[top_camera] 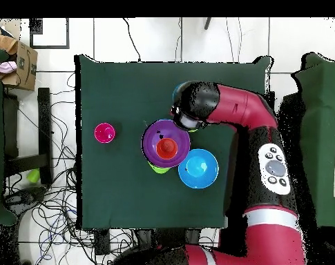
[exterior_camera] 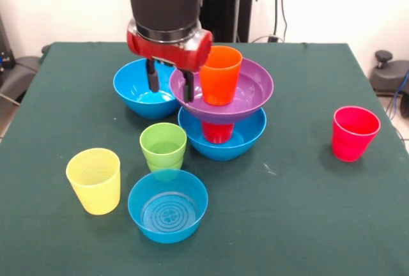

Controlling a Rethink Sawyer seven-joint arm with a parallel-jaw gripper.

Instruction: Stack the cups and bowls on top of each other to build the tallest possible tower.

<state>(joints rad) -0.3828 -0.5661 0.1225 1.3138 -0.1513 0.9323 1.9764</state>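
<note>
The tower stands mid-table: a large blue bowl (exterior_camera: 246, 137) holds a red cup (exterior_camera: 217, 132), which carries the purple bowl (exterior_camera: 252, 91) with an orange cup (exterior_camera: 221, 75) standing in it. From above, the purple bowl (top_camera: 155, 141) shows with the cup in its middle. My gripper (exterior_camera: 171, 84) hangs open at the purple bowl's left rim. One finger (exterior_camera: 188, 87) overlaps the rim and the other is outside it. Whether they touch the bowl I cannot tell. Loose on the table are a small blue bowl (exterior_camera: 167, 207), a light green cup (exterior_camera: 163, 145), a yellow cup (exterior_camera: 94, 180) and a pinkish-red cup (exterior_camera: 354, 133).
A second large blue bowl (exterior_camera: 137, 91) sits just behind the gripper, also seen from above (top_camera: 197, 168). Something green shows behind the small blue bowl, below the green cup. The arm (top_camera: 232, 103) reaches over the table's right side in the overhead view.
</note>
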